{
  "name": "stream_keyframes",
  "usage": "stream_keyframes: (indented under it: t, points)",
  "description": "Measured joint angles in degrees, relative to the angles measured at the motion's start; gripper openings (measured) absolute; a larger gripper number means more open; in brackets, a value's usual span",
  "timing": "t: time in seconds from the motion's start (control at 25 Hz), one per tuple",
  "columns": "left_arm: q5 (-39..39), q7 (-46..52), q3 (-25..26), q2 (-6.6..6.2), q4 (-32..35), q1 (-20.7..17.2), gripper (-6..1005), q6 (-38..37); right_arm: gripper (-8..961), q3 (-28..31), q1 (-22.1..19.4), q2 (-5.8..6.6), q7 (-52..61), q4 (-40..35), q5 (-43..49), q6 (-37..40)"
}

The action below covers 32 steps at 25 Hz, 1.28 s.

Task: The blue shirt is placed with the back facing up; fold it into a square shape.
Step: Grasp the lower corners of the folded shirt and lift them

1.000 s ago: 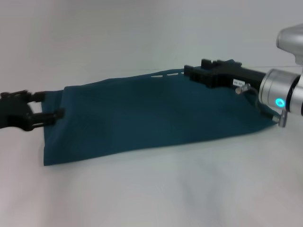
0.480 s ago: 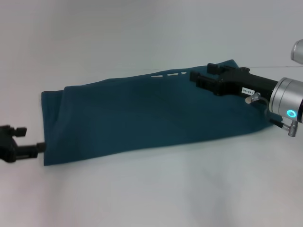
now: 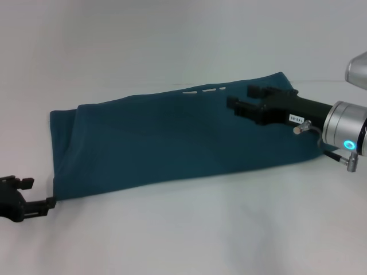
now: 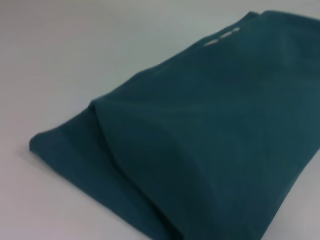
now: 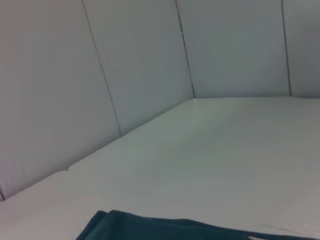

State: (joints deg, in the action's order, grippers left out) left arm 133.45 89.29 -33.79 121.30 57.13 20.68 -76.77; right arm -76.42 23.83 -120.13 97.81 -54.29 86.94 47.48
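Note:
The blue shirt (image 3: 166, 137) lies as a long folded strip across the white table, with small white marks (image 3: 203, 90) at its far edge. Just off the shirt's near left corner, my left gripper (image 3: 39, 192) is low over the table, open and holding nothing. My right gripper (image 3: 243, 97) hovers over the right part of the shirt, open and pointing left. The left wrist view shows the shirt's layered left end (image 4: 200, 140) close up. The right wrist view catches only a strip of the shirt's edge (image 5: 150, 227).
White table (image 3: 183, 229) surrounds the shirt on all sides. White panelled walls (image 5: 100, 75) stand behind the table.
My left gripper has left the shirt's left edge and dropped toward the near left of the table. The right gripper has shifted slightly right and nearer over the shirt.

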Motion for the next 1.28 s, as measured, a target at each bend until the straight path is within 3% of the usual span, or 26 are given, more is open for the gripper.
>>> stream_keyframes:
  t: [0.6,1.28]
  points:
    - [1.2,1.1,-3.8,-0.02,-0.9,2.4,780,-0.2,669,-0.2,-2.4,0.01,1.1,0.0,0.0,0.5]
    - [3.0,1.1,-3.9,0.08,-2.5,3.2,780,2.3,669,-0.6,-2.7,-0.02,1.2,0.0,0.0,0.5]
